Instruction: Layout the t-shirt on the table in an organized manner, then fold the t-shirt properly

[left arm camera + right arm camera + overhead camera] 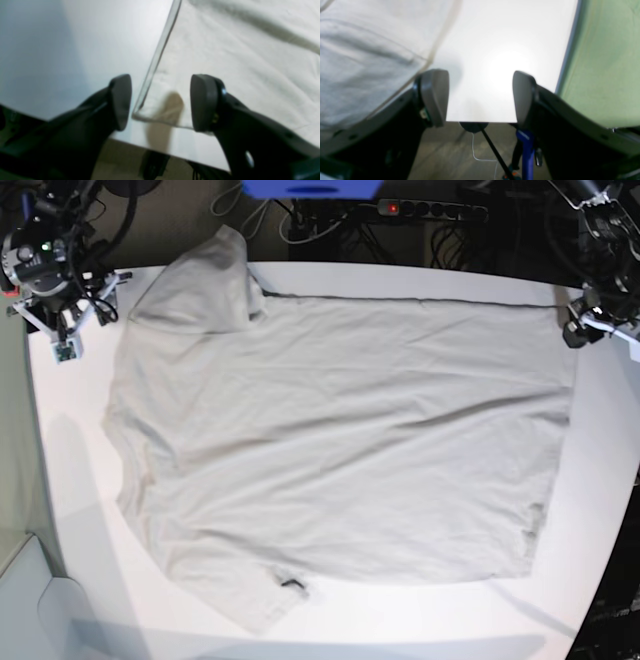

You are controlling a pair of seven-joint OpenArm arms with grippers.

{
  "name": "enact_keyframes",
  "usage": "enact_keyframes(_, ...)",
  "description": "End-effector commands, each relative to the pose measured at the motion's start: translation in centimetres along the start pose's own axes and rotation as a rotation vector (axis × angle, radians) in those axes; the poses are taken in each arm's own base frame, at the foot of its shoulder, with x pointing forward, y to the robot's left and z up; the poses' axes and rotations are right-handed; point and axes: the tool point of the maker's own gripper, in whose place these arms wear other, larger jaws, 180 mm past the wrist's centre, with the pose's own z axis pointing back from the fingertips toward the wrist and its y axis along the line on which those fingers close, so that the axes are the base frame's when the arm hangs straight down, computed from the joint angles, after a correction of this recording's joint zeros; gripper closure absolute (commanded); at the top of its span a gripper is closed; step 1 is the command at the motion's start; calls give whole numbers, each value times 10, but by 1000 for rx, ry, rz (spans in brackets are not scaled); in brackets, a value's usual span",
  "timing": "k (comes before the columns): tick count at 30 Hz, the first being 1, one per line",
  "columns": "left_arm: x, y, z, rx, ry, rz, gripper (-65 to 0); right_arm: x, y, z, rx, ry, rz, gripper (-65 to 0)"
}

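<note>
The light grey-beige t-shirt [330, 450] lies spread across the white table [600, 480], wrinkled, with one sleeve at the far left corner and its hem toward the right. My left gripper [580, 325] hovers at the shirt's far right hem corner. In the left wrist view that gripper [161, 105] is open, and the hem corner of the t-shirt [225, 62] lies flat on the table [75, 50] between and below the fingers. My right gripper [480, 97] is open over bare table [495, 62], with the t-shirt [365, 62] just to its left; in the base view that gripper [68, 330] is beside the far left sleeve.
Both grippers are close to the table's far edge. A power strip [430, 210] and cables lie behind that edge, along with a blue object [310, 188]. A green surface [607, 62] borders the table in the right wrist view, and a blue pole [526, 150] stands below.
</note>
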Motion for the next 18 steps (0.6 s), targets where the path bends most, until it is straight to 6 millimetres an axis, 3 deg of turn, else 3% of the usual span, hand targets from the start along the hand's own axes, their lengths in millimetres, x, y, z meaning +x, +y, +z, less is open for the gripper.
enact_keyframes(1,16,2,5,3,-43,-19,-363,3,-5,4,-11,-17,14,-402)
enact_keyframes(5,15,4,5,10,-37,-17,-363,0,-4,5,-10,-11,16,-402)
enact_keyframes(12,-5,16,-6,54,42,-8,-363,1,-4,5,-11,-12,17,-402)
enact_keyframes(18,-13,19,-3,59,60,-10,-362,1,-4,5,-11,-13,17,-402)
